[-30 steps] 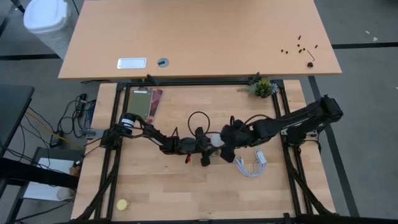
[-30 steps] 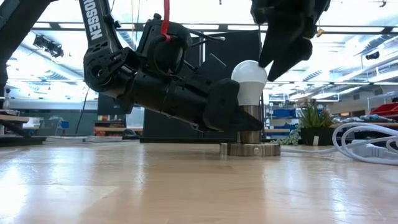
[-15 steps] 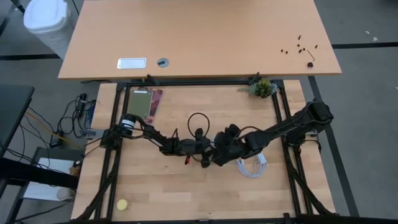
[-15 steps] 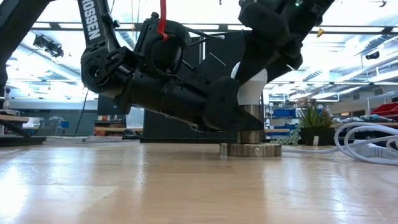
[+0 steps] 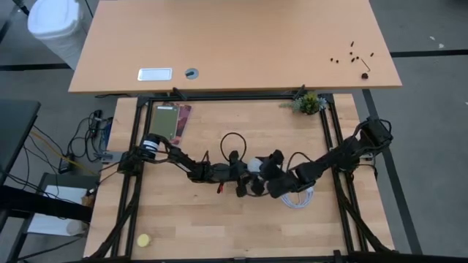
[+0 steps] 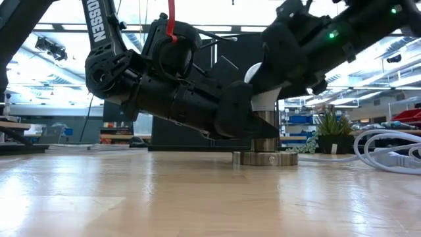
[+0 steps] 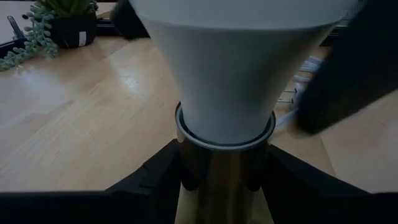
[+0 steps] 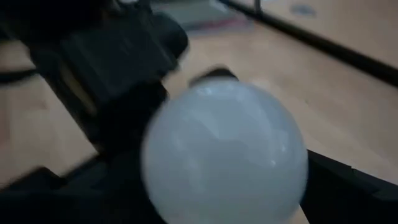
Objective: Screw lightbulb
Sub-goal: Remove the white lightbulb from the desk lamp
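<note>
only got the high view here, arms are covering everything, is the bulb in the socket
Observer: Yes. In the low view the lightbulb stands upright in the socket.
Operator: whats the left claw on
Observer: The left claw is shut on the socket's metal neck, just below the bulb.
Operator: and the right one
Observer: The right claw is at the bulb's dome, which fills its wrist view.
</note>
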{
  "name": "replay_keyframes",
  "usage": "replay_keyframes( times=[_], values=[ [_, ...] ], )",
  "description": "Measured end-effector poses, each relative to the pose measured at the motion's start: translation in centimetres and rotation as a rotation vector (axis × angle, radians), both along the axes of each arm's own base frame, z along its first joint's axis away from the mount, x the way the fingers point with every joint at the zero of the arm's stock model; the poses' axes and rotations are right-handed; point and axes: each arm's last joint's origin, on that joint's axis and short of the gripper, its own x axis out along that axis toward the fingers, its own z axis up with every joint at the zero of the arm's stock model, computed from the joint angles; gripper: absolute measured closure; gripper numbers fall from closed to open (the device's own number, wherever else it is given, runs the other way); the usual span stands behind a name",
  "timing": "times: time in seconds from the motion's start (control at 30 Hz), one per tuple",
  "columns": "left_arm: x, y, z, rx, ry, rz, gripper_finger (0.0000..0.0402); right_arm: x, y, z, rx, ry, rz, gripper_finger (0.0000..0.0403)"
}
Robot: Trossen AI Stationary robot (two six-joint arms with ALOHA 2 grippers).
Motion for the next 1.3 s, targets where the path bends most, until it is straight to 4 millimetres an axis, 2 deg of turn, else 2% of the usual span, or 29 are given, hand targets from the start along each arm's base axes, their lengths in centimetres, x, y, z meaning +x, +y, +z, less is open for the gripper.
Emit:
replay_keyframes(
  times=[0.23, 0.53, 0.63, 0.9, 1.13, 1.3],
  values=[
    [0.0, 0.0, 0.0, 0.0, -0.001, 0.007, 0.0213, -1.3, -0.6, -1.4, -0.019, -0.135, 0.008, 0.0057],
    [0.0, 0.0, 0.0, 0.0, -0.001, 0.007, 0.0213, -0.7, -1.2, -1.1, -0.051, -0.114, 0.048, 0.0059],
    [0.0, 0.0, 0.0, 0.0, -0.001, 0.007, 0.0213, -0.5, -1.6, -1.1, -0.034, -0.103, 0.074, 0.0077],
    [0.0, 0.0, 0.0, 0.001, -0.001, 0.006, 0.0213, -0.4, -1.7, -1.2, -0.026, -0.083, 0.118, 0.0156],
    [0.0, 0.0, 0.0, 0.002, 0.0, 0.006, 0.0213, -0.4, -1.6, -1.2, -0.018, -0.077, 0.14, 0.0141],
    [0.0, 0.0, -0.1, 0.025, 0.013, -0.003, 0.0213, -0.3, -1.5, -1.2, -0.048, -0.034, 0.23, 0.0143]
  ],
)
